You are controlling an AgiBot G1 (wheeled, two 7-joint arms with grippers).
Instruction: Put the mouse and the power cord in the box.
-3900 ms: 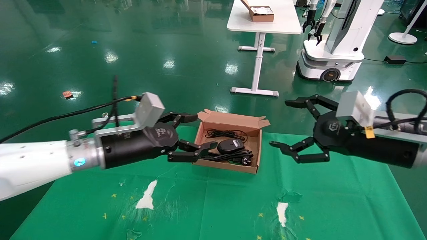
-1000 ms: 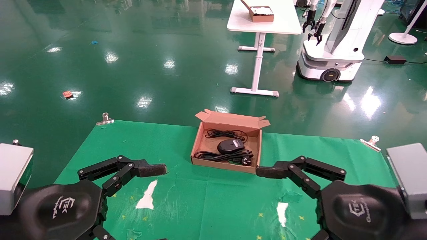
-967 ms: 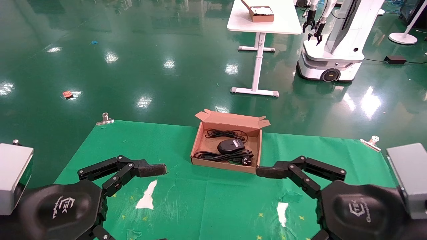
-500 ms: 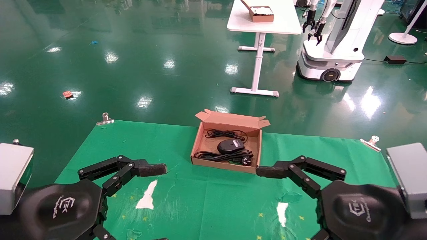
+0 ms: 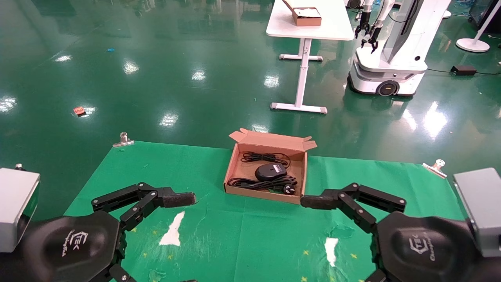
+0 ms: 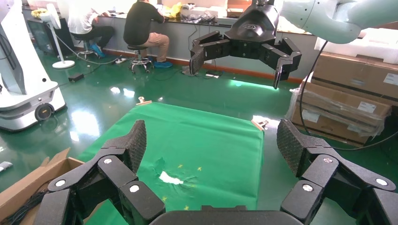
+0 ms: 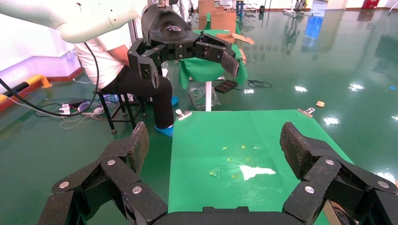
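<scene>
The brown cardboard box (image 5: 232,167) stands open at the far middle of the green cloth (image 5: 117,180). Inside it lie the black mouse (image 5: 270,171) with its thin cable (image 5: 264,157) coiled behind, and the power cord (image 5: 254,183) along the near wall, its plug (image 5: 289,189) at the right. My left gripper (image 6: 213,143) hovers open and empty at the near left, one finger (image 5: 178,199) pointing toward the box. At the near right my right gripper (image 7: 216,143) is open and empty too, a finger (image 5: 319,202) just short of the box's near right corner.
White tears (image 5: 172,231) (image 5: 330,248) mark the cloth near me. Metal clips (image 5: 123,140) (image 5: 435,165) hold its far corners. Beyond on the floor stand a white table (image 5: 332,29) with a smaller brown box (image 5: 307,17) and another robot (image 5: 391,51).
About four seconds ago both grippers flanked the box at arm's length; they have drawn back to the near side. Over the last second nothing has moved.
</scene>
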